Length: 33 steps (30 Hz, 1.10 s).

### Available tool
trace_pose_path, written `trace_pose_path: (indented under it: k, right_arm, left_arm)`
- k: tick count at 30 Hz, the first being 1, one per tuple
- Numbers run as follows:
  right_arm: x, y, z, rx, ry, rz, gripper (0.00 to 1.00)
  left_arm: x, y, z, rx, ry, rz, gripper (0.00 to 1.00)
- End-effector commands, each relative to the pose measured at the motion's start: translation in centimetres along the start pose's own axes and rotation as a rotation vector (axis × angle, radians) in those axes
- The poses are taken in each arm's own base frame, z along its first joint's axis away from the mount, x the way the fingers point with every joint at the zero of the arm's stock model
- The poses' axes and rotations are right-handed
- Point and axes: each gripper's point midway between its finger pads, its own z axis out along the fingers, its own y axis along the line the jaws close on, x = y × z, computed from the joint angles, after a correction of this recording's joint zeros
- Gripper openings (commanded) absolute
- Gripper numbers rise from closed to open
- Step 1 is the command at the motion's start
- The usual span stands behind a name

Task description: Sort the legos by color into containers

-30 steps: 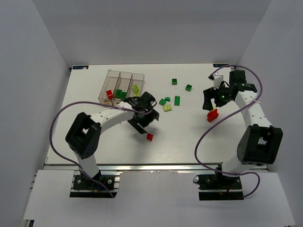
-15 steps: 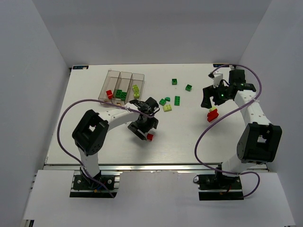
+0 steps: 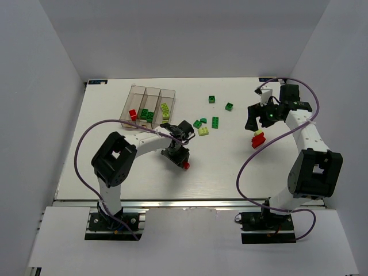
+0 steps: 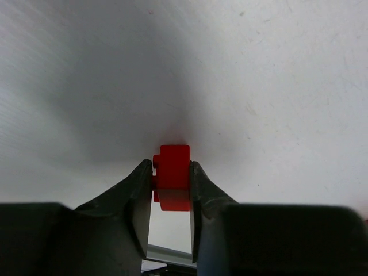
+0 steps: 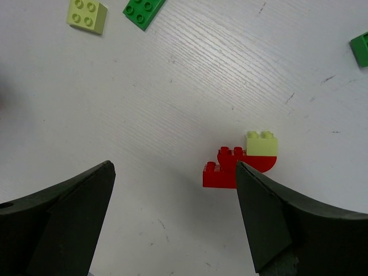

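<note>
White panels close in the far side and both flanks of the cell. The white surface (image 3: 230, 167) shows fine scratches and has a metal rail (image 3: 172, 202) along its near edge.

The containers (image 3: 138, 88) sit toward the far-left corner, with red in the left bin, dark green in the middle and pale yellow-green in the right.

The left gripper (image 3: 183, 161) is low, left of centre and nearer the near edge. It pinches a red brick (image 4: 173, 161) that sits at surface level. The right gripper (image 5: 173, 172) hangs spread wide by the right edge, over a red piece capped with a yellow-green brick (image 5: 241, 164), and touches neither. Loose legos (image 3: 215, 121) lie between the arms, toward the far edge.

The pinch sits at the very fingertips, with the studs turned sideways against one finger. On the lift the brick may twist or pop free. The left arm's purple cable (image 3: 86, 135) arcs close to the bins and could brush them on the swing over. The joined piece would carry two colours into one bin unless it is split first.
</note>
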Motion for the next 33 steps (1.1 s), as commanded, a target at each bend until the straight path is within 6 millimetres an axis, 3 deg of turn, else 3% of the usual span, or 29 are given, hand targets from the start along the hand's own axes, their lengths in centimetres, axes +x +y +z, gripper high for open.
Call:
trace_pose_path:
  k: [1, 5, 9, 12, 13, 14, 15, 16, 17, 18, 20, 22, 23, 24, 26, 27, 28, 30, 33]
  right_arm:
    - [-0.8, 0.1, -0.4, -0.003, -0.039, -0.009, 0.89]
    - [-0.8, 0.1, -0.7, -0.001, -0.042, -0.013, 0.9]
    - [-1.2, 0.8, -1.5, -0.033, -0.053, -0.062, 0.89]
    - [-1.6, 2.7, -2.7, -0.126, -0.093, -0.16, 0.89]
    - [-1.9, 3.2, -2.8, -0.148, -0.116, -0.195, 0.86]
    - [-2.0, 3.4, -3.0, -0.15, -0.129, -0.205, 0.79]
    - [-2.2, 3.6, -3.3, -0.148, -0.144, -0.218, 0.74]
    - [-2.0, 3.9, -3.1, -0.161, -0.149, -0.22, 0.62]
    - [-1.9, 4.0, -3.1, -0.17, -0.148, -0.23, 0.26]
    - [-1.6, 4.0, -2.8, -0.18, -0.135, -0.219, 0.14]
    - [-0.8, 4.3, -2.6, -0.204, -0.099, -0.187, 0.04]
    - [-0.3, 4.2, -2.2, -0.216, -0.074, -0.162, 0.07]
    - [0.0, 4.3, -2.1, -0.221, -0.066, -0.15, 0.09]
    - [0.2, 4.3, -2.1, -0.222, -0.063, -0.146, 0.1]
    - [0.7, 4.5, -1.9, -0.225, -0.056, -0.141, 0.12]
    - [0.7, 4.6, -2.0, -0.224, -0.057, -0.142, 0.13]
    - [0.9, 4.6, -2.0, -0.223, -0.054, -0.141, 0.14]
    - [1.1, 4.6, -1.9, -0.223, -0.049, -0.14, 0.17]
    - [1.4, 4.5, -1.8, -0.223, -0.043, -0.14, 0.21]
  left_arm:
    - [0.1, -0.8, -1.3, 0.06, -0.002, -0.006, 0.28]
    - [-0.6, -1.4, -2.8, 0.102, -0.033, 0.005, 0.12]
    - [-3.6, -3.3, -8.4, 0.227, -0.171, 0.056, 0.02]
    - [-8.2, -3.5, -12.8, 0.275, -0.315, 0.082, 0.0]
    - [-11.0, -2.8, -13.6, 0.258, -0.371, 0.077, 0.0]
    - [-12.6, -2.7, -14.5, 0.27, -0.392, 0.072, 0.0]
    - [-15.7, -2.0, -15.1, 0.26, -0.427, 0.074, 0.0]
    - [-17.2, -1.9, -16.2, 0.29, -0.451, 0.071, 0.0]
    - [-18.6, -1.9, -16.6, 0.302, -0.464, 0.087, 0.0]
    - [-21.3, -1.0, -16.9, 0.288, -0.495, 0.104, 0.0]
    - [-23.8, -1.3, -16.8, 0.307, -0.513, 0.132, 0.0]
    - [-26.7, -1.0, -16.7, 0.287, -0.535, 0.173, 0.0]
    - [-27.8, -1.0, -15.2, 0.241, -0.528, 0.194, 0.0]
    - [-29.8, -1.0, -15.9, 0.216, -0.568, 0.209, 0.0]
    - [-31.6, -1.4, -15.1, 0.176, -0.58, 0.248, 0.0]
    - [-32.4, -1.7, -13.5, 0.14, -0.569, 0.275, 0.0]
    - [-33.6, -2.4, -14.2, 0.142, -0.6, 0.305, 0.0]
    - [-34.9, -3.0, -12.6, 0.111, -0.598, 0.335, 0.0]
    - [-37.2, -3.7, -12.6, 0.089, -0.643, 0.336, 0.0]
